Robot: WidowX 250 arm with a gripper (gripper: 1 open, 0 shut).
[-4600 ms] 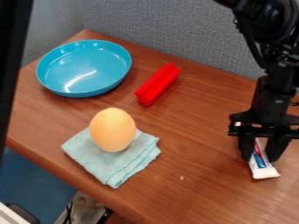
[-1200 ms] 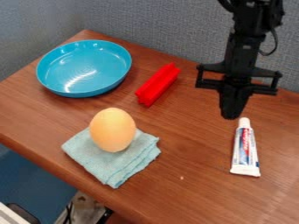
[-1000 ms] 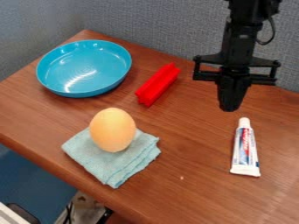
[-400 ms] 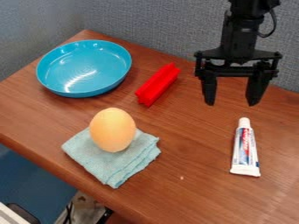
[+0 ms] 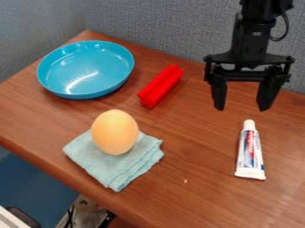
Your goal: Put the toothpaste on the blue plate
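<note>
Risk entry: end effector (image 5: 248, 96), jaws apart and empty, hangs above the toothpaste (image 5: 249, 150) lying flat on the surface, well apart from the blue plate (image 5: 85, 69); a misaligned descent may skid the thin tube or pinch only its cap

A brown wooden counter (image 5: 48, 116) carries the items. A red rectangular block (image 5: 161, 85) lies near the counter's middle, its long axis running diagonally from lower left to upper right. A light-blue folded cloth (image 5: 116, 160) lies flat near the front edge. An orange-tan egg (image 5: 114, 132) rests on top of the cloth, toward its rear portion. The block and cloth are apart.
</note>
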